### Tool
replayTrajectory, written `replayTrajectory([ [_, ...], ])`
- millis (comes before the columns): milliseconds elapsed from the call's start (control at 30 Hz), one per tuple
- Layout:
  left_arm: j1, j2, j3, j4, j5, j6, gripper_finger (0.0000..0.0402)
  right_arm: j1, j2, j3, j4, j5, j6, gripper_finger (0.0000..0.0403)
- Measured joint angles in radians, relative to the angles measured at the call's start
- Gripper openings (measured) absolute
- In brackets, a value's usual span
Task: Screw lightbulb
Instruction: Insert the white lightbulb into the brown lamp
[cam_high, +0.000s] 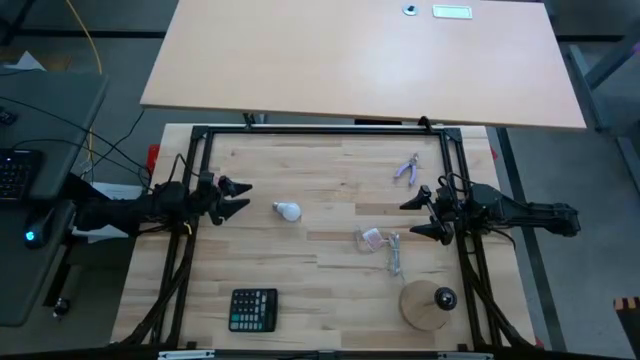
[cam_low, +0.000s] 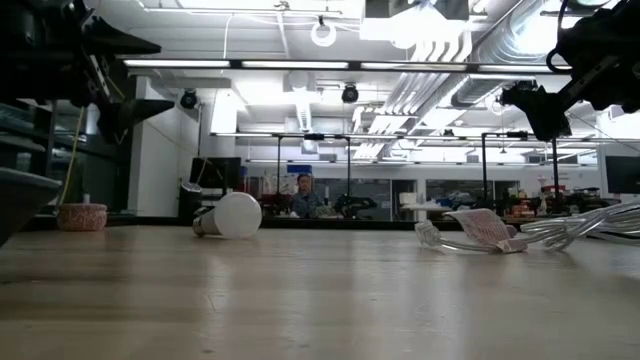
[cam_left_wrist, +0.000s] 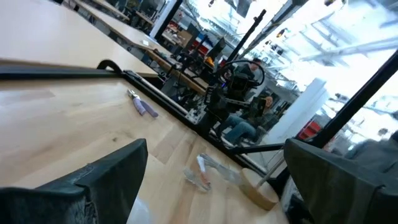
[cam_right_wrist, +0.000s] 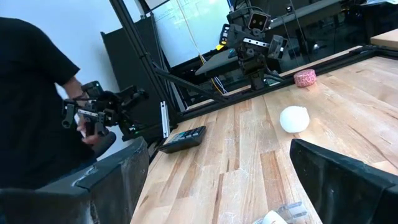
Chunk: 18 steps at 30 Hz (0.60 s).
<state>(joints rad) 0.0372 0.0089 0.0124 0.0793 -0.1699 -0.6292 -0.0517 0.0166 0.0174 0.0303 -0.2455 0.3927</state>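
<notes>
White lightbulb (cam_high: 288, 211) lies loose on the wooden surface (cam_high: 330, 300), just beside the left end effector (cam_high: 236, 197), open, empty. Right end effector (cam_high: 420, 218) open, empty. Low view: bulb on its side. Socket base (cam_high: 428, 305) well apart; nothing started.

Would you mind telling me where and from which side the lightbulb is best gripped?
Judging by its pose, grip the lightbulb across its white globe, coming straight down from above with the left gripper, which is open and nearest. The bulb lies on its side on the table, its metal base pointing toward that arm, so the rounded glass is the widest free part.
</notes>
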Motion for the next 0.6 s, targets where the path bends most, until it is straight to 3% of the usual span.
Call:
replayTrajectory([
  [100, 0.0, 0.015, 0.0, -0.005, -0.046, -0.092, 0.0369, 0.0, 0.0, 0.0, 0.0, 0.0, 0.0, 0.038],
  [233, 0.001, 0.071, 0.0, 0.097, -0.247, -0.416, 0.0369, 0.0, 0.001, 0.0, 0.0, 0.0, 0.0, 0.038],
  [300, 0.001, 0.129, 0.0, 0.187, -0.284, -0.491, 0.0369, 0.0, 0.002, 0.0, 0.0, 0.0, 0.0, 0.038],
  [467, -0.001, 0.372, 0.033, 0.553, -0.284, -0.418, 0.0369, 0.0, 0.002, 0.0, 0.0, 0.0, 0.0, 0.038],
  [600, -0.001, 0.617, 0.189, 0.678, -0.257, -0.354, 0.0369, 0.0, 0.002, 0.0, 0.0, 0.0, 0.0, 0.038],
])
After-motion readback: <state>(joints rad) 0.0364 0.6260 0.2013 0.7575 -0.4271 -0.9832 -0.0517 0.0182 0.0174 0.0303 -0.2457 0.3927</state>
